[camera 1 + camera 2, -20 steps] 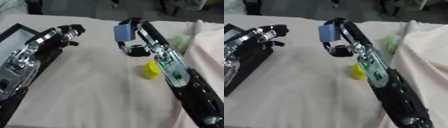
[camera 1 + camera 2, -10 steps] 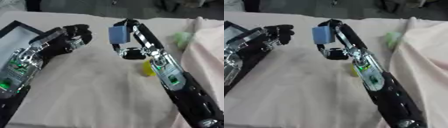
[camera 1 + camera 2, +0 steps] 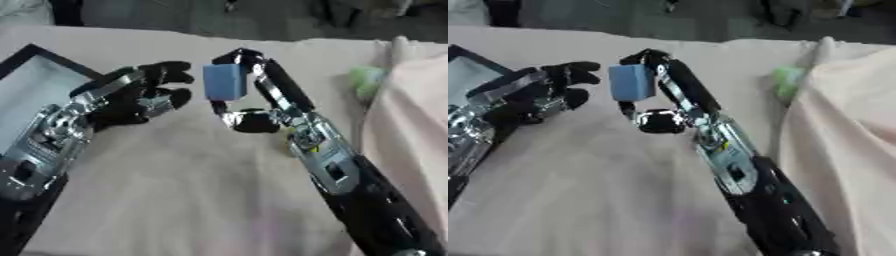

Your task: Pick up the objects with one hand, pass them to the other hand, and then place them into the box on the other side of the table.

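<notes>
The right hand [image 3: 254,90] has its fingers clamped on a blue block [image 3: 224,82]. Just left of it, the left hand [image 3: 140,97] has its fingers spread apart, near the box [image 3: 31,52] at the far left.

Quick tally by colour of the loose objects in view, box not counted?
Blue: 1, block pinched in the right hand, near the open left hand
Green: 1, object by the cloth fold
Yellow: 1, object mostly hidden behind the right arm
Total: 3
</notes>
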Robot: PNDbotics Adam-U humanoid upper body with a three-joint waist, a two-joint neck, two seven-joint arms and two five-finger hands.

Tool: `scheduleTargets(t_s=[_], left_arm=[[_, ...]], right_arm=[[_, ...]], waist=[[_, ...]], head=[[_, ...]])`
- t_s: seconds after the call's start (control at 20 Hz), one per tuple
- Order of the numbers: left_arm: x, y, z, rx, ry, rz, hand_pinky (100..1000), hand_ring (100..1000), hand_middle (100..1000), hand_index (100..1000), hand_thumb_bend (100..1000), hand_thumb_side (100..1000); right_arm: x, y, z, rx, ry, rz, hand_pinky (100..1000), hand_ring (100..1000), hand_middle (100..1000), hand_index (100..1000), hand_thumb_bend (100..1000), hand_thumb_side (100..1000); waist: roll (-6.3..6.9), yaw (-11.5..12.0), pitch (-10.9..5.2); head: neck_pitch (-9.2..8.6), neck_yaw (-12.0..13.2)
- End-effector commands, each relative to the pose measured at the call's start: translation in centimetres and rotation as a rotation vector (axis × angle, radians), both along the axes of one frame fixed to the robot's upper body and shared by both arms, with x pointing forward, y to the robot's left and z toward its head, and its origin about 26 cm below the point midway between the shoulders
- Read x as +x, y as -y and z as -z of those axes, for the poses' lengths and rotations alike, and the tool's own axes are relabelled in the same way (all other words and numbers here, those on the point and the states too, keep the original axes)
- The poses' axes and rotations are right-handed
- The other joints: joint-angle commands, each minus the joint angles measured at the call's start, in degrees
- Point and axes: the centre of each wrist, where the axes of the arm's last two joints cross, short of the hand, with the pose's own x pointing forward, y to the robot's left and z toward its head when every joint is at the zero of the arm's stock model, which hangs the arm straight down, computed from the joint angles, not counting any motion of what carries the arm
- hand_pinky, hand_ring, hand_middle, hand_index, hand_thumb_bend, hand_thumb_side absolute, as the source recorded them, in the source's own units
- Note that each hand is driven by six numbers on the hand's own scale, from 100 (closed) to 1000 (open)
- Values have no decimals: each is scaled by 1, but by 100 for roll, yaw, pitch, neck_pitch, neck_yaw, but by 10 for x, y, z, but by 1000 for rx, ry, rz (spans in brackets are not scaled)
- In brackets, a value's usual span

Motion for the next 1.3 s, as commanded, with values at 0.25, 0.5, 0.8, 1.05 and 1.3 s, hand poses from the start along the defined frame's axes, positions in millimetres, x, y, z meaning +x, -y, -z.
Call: scheduleTargets(t_s=[0.25, 0.5, 0.8, 1.05, 1.3], left_arm=[[1, 5, -6, 15, 16, 25, 944, 1000, 992, 821, 345, 594], [0, 8, -5, 22, 6, 80, 945, 1000, 991, 810, 344, 605], [0, 7, -8, 26, -4, 137, 948, 1000, 994, 808, 343, 619], [1, 8, -8, 38, -25, 140, 948, 1000, 993, 821, 343, 632], [3, 11, -7, 56, -42, 125, 954, 1000, 998, 839, 357, 678]], right_arm=[[-8, -8, -10, 22, 67, -41, 689, 510, 438, 552, 100, 100], [-9, -10, -9, 17, 66, -56, 690, 510, 437, 551, 100, 100], [-9, -12, -9, 15, 60, -73, 688, 508, 435, 550, 100, 100], [-10, -13, -11, 31, 62, -88, 686, 505, 431, 546, 100, 100], [-10, -14, -12, 40, 65, -101, 685, 503, 429, 544, 100, 100]], waist=[[-30, 14, 30], [-29, 7, 36], [-13, 5, 26], [-7, -2, 22], [-6, -9, 18]], head=[[-116, -8], [-29, -38], [210, -102], [234, -89], [193, -48]])
